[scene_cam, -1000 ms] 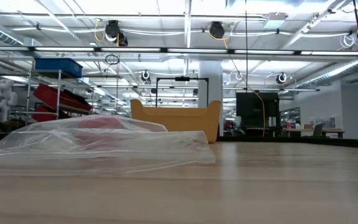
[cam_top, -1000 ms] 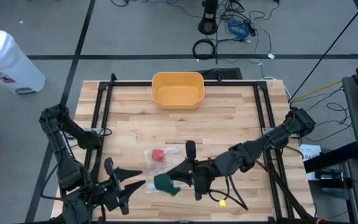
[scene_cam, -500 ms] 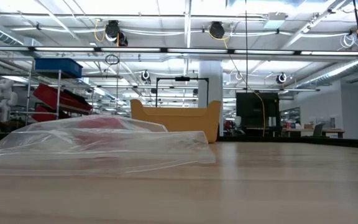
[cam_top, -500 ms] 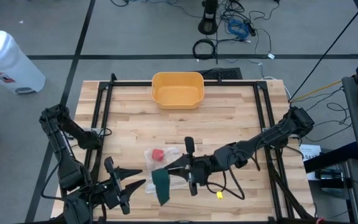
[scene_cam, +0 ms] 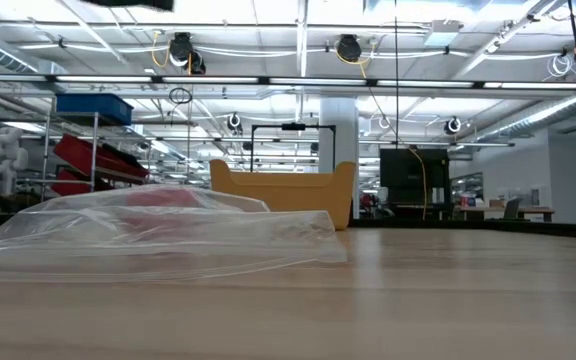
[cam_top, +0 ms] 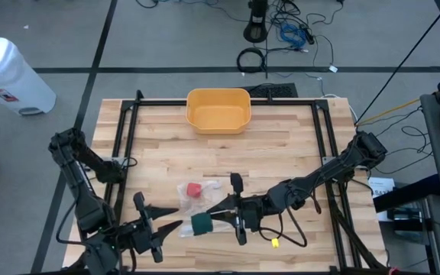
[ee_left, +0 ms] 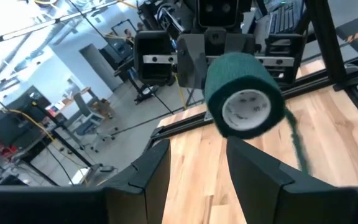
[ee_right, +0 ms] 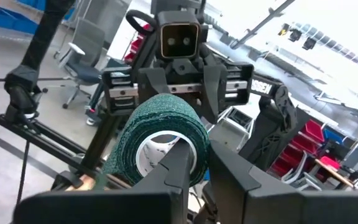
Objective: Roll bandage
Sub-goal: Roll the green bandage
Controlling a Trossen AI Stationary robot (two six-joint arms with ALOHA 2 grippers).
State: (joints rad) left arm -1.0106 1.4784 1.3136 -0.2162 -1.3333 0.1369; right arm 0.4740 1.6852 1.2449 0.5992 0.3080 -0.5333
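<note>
1. Right gripper is high over the near-centre of the table, arm reaching in from the right edge. Fingers are nearly together, pinching the wall of the bandage roll: in the right wrist view one fingertip sits inside the white core, the other outside the green wrap.
2. Roll sits right at the right gripper's tips, held off the wood. Green wrap, white cardboard core.
3. Roll axis: roughly horizontal, running along the line between the two grippers. One open end faces the right wrist cam, the other open end faces the left wrist cam.
4. Loose green tail hangs off the roll's side, down toward the wood.
5. Left gripper is just beside the roll on the side away from the right gripper, pointing at it. Fingers spread, nothing between them, not touching the roll.
6. Clear plastic bag with a red item lies flat just beyond both grippers, toward the table's far side.
7. Yellow bin at the far edge, well apart from both grippers.
</note>
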